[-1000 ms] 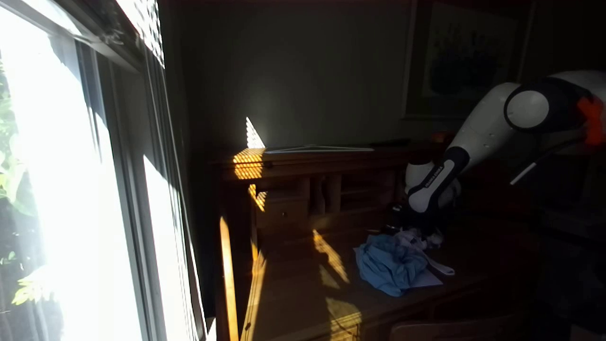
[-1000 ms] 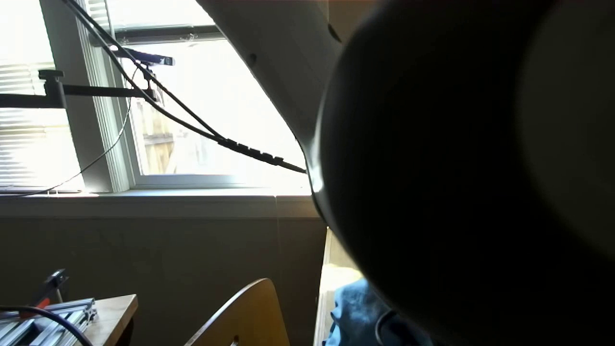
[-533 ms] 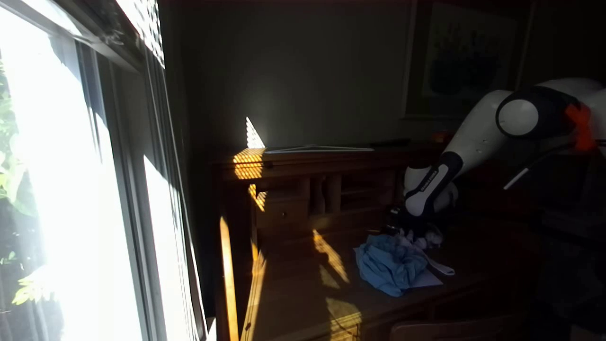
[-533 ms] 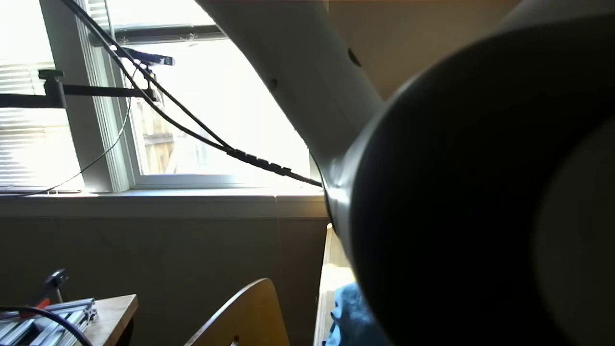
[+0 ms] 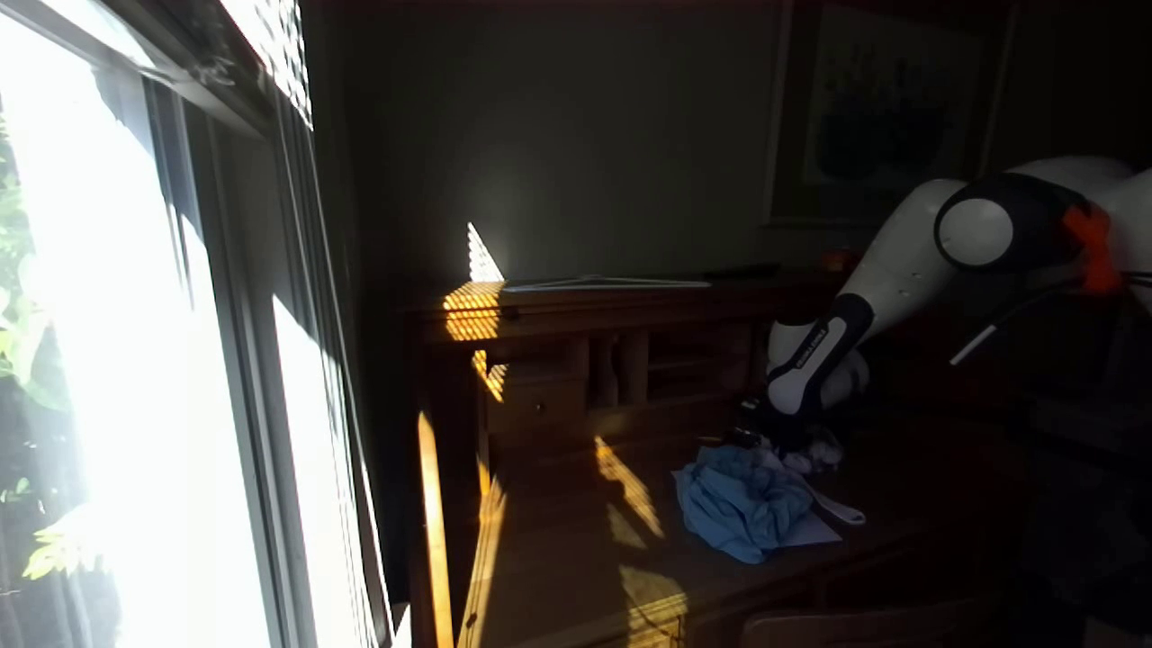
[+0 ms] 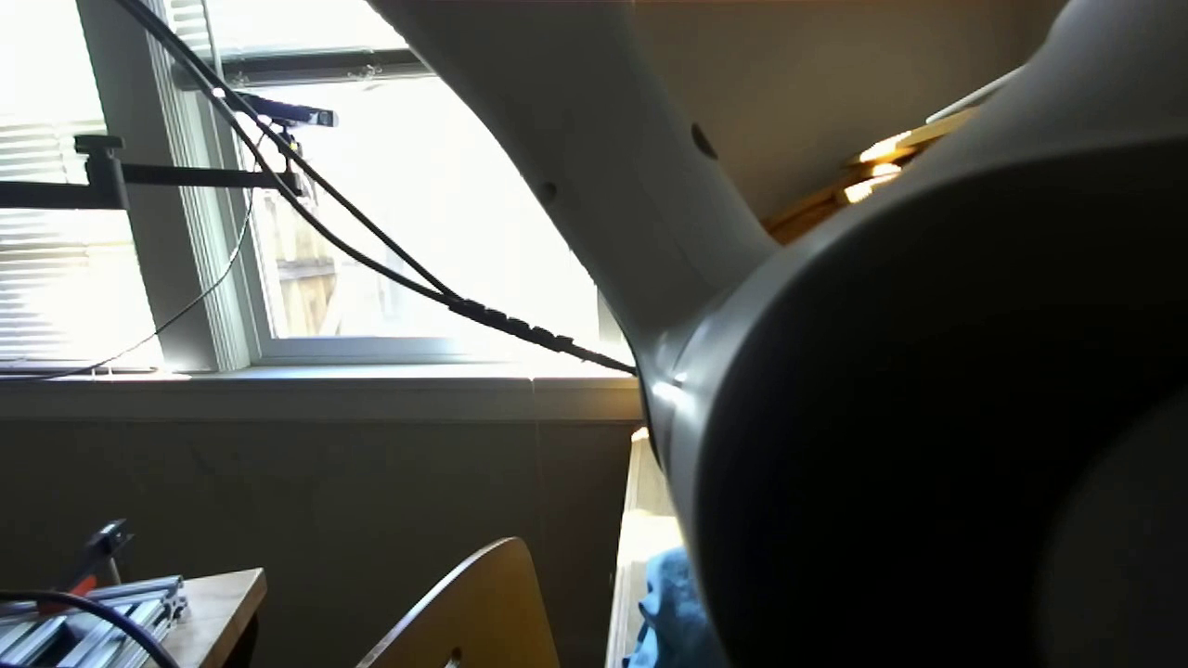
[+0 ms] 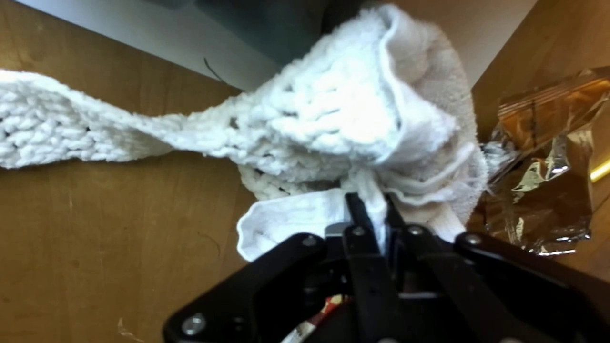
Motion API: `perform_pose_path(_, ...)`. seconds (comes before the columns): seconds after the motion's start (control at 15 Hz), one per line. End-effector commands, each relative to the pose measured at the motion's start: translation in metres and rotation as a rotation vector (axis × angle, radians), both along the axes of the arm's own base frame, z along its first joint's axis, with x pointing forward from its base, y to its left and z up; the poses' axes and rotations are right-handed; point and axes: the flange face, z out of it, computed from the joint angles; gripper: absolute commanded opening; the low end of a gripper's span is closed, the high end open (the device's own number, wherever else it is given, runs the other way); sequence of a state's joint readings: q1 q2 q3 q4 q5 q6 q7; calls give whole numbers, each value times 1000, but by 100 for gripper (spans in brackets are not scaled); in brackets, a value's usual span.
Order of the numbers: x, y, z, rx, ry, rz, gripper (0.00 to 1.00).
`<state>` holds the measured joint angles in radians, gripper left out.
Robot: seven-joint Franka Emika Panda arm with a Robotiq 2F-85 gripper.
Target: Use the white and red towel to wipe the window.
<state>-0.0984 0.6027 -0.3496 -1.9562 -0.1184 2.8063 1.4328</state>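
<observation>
The white towel [image 7: 329, 124], partly knitted and partly smooth, lies bunched on the wooden desk in the wrist view. One twisted end reaches left. My gripper [image 7: 371, 200] is shut on a narrow fold of it, which rises between the fingertips. A scrap of red and white [image 7: 329, 305] shows behind the finger linkages; I cannot tell if it belongs to the towel. In an exterior view the towel [image 5: 821, 454] sits low under the dark, poorly lit hand. The window shows bright in both exterior views [image 5: 99, 378] [image 6: 418, 223], away from the gripper.
A crumpled blue cloth [image 5: 742, 504] lies beside the towel, partly over a white sheet [image 7: 157, 43]. A shiny amber wrapper [image 7: 538, 186] touches the towel's right side. Desk compartments [image 5: 621, 369] stand behind. A chair back [image 6: 492, 594] and black cables [image 6: 510, 320] are near the window.
The arm has sunk a little and shifted slightly toward the window side in an exterior view. My gripper has shut on the towel. The blue cloth has stayed put.
</observation>
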Motion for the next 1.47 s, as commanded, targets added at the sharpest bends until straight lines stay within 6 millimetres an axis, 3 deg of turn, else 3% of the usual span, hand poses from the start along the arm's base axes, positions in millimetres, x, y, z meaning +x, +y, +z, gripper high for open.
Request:
perform_pose_path(0.0, 5, 2, 11, 4, -9, 3, 4)
perform_pose_path(0.6, 2, 34, 77, 39, -62, 164, 4)
perform_pose_path(0.87, -8, 45, 103, 77, -41, 267, 4)
perform_pose_path(1.4, -30, 41, 162, 84, 15, 522, 3)
